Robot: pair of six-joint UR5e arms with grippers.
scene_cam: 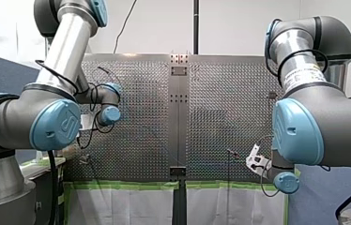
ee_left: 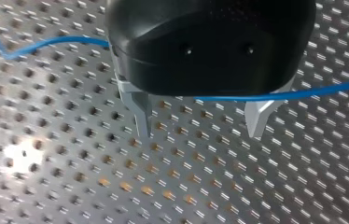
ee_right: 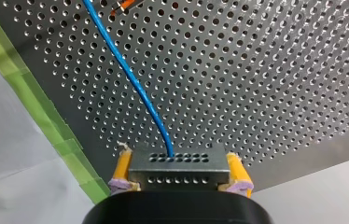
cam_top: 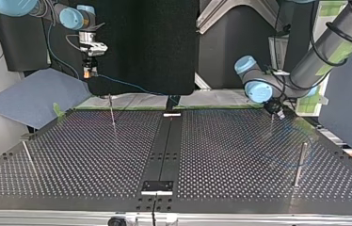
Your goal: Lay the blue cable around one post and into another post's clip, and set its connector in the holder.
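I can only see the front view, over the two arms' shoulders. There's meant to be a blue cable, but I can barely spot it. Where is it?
Observer: The right gripper is shut on its connector, a metal block. The blue cable leaves that block.
Operator: Is the other arm holding it too?
Observer: No. The left gripper is open; the cable passes by it, not pinched.
Operator: Where does it run in between?
Observer: In the top view it slants down from the right gripper toward the table, at its far edge.
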